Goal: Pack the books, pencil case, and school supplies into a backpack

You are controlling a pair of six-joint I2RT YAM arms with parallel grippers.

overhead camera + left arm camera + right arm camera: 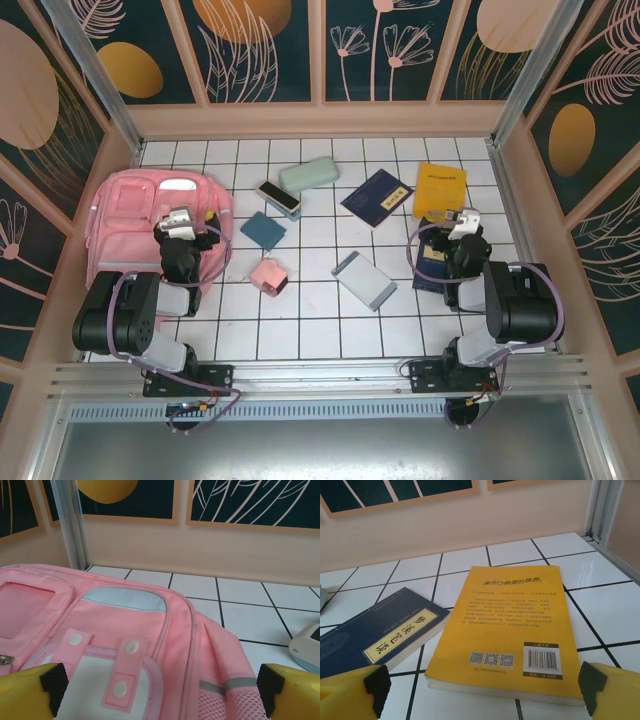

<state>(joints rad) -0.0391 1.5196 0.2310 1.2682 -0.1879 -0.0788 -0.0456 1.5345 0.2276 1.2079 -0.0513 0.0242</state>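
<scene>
The big pink backpack (140, 215) lies at the left, and my open left gripper (178, 222) hovers over its right part. In the left wrist view the backpack's front pocket (125, 630) spreads between the wide-apart yellow fingers (30, 690). My right gripper (462, 222) is open just short of the yellow book (440, 188), seen close in the right wrist view (510, 630). A navy book with a pale label (385, 630) lies to its left (377, 198). Another navy book (430, 262) lies partly under the right arm. Nothing is held.
Mid-table lie a mint-green pencil case (311, 175), a black-and-cream box (278, 199), a teal pad (263, 230), a little pink box (269, 275) and a flat grey-blue box (365, 280). Framed walls (320, 120) close the white tiled table on three sides.
</scene>
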